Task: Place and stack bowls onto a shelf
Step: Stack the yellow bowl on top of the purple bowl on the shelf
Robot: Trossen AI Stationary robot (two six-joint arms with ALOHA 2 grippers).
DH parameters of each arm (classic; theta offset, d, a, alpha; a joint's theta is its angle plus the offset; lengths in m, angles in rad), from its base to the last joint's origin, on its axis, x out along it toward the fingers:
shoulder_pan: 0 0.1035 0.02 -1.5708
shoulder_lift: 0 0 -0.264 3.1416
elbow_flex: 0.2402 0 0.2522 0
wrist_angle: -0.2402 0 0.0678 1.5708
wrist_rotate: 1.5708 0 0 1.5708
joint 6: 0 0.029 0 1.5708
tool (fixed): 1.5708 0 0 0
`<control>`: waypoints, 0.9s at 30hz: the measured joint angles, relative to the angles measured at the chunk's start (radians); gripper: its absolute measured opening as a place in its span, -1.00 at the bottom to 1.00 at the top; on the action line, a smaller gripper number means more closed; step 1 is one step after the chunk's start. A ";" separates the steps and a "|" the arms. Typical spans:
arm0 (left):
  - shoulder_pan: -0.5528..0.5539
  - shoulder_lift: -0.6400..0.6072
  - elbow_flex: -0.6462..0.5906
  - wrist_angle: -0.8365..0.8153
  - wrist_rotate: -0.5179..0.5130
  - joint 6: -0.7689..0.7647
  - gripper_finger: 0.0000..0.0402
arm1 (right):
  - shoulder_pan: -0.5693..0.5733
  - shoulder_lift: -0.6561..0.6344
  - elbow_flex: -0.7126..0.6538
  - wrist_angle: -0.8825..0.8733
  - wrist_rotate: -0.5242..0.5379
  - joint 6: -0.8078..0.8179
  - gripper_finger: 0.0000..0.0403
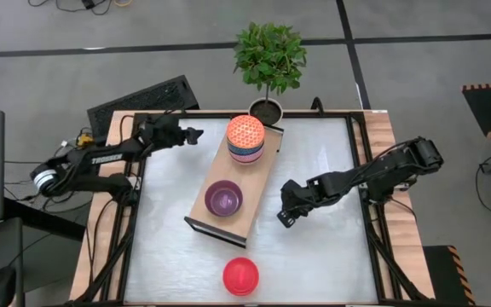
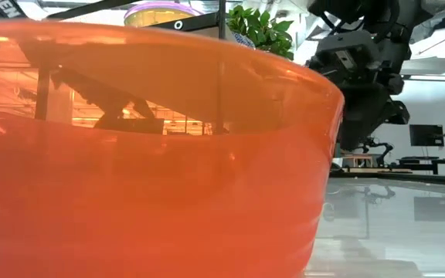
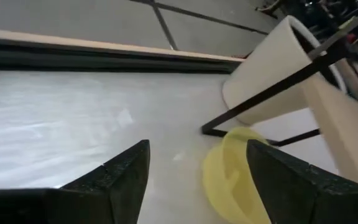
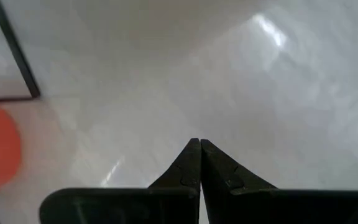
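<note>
Left tool (image 1: 196,134) gapes empty beside the shelf (image 1: 201,207), which carries a bowl stack (image 1: 245,139) and purple bowl (image 1: 223,198). Right tool (image 1: 286,218), closed, empty, hovers right of it; red bowl (image 1: 240,275) awaits on the near desk (image 1: 331,247).

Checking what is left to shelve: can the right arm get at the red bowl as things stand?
Probably yes. The red bowl sits alone on the table's near edge, off the shelf. The right gripper, shut, hangs just past the shelf, with only bare tabletop between them. It would need to open first.
</note>
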 joint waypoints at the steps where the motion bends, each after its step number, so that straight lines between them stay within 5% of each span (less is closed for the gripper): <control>1: -0.001 0.013 0.000 0.010 -0.010 0.011 0.25 | -0.004 0.000 0.000 -0.012 -0.017 0.000 -0.87; 9: -0.003 0.089 -0.003 0.017 -0.005 0.066 0.25 | -0.051 0.000 0.000 -0.104 -0.046 -0.034 -0.88; 15: -0.021 0.100 -0.009 0.032 0.030 0.107 0.25 | -0.161 0.004 0.000 0.017 -0.026 -0.217 -0.88; 23: -0.017 0.127 0.007 0.105 -0.019 0.106 0.25 | -0.260 0.020 0.001 0.163 -0.022 -0.268 -0.88; 27: -0.001 0.233 0.058 0.110 0.062 0.103 0.25 | -0.256 0.020 -0.001 0.167 -0.021 -0.267 -0.88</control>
